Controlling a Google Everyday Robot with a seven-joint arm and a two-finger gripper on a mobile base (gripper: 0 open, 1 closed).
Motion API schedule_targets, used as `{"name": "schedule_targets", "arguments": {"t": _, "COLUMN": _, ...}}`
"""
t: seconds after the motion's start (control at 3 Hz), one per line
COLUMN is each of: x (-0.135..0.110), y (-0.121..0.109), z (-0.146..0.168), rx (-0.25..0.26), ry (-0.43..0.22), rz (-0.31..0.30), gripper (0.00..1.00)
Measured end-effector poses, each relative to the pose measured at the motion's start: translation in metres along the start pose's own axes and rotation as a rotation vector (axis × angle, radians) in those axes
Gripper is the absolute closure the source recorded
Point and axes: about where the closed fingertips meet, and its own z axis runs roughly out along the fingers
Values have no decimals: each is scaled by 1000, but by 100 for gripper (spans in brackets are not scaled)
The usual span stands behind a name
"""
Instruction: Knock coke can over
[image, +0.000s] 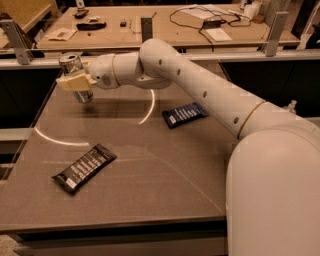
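Note:
The coke can (70, 64), slim and silvery with a shiny rimmed top, is at the far left of the brown table (150, 170). It leans with its top to the left. My gripper (73, 82) is at the can's middle. Its cream fingers (67, 83) lie across the can's front and hold it. The can's lower end (84, 95) shows below the fingers, close to the table top. My white arm (200, 90) reaches in from the right.
A black snack wrapper (84, 168) lies flat at the front left. A blue wrapper (185, 115) lies under the arm near the table's middle. A metal rail (35, 62) runs behind the table, with a cluttered bench beyond.

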Motion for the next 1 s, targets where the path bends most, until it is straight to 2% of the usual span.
{"name": "schedule_targets", "arguments": {"t": 0.33, "x": -17, "y": -5, "z": -4, "rx": -21, "ry": 44, "rz": -123, "gripper": 100}}
{"name": "schedule_targets", "arguments": {"t": 0.67, "x": -35, "y": -7, "z": -9, "rx": -65, "ry": 124, "rz": -283, "gripper": 100}}
{"name": "schedule_targets", "arguments": {"t": 1.0, "x": -51, "y": -3, "z": -15, "rx": -153, "ry": 215, "rz": -482, "gripper": 100}}
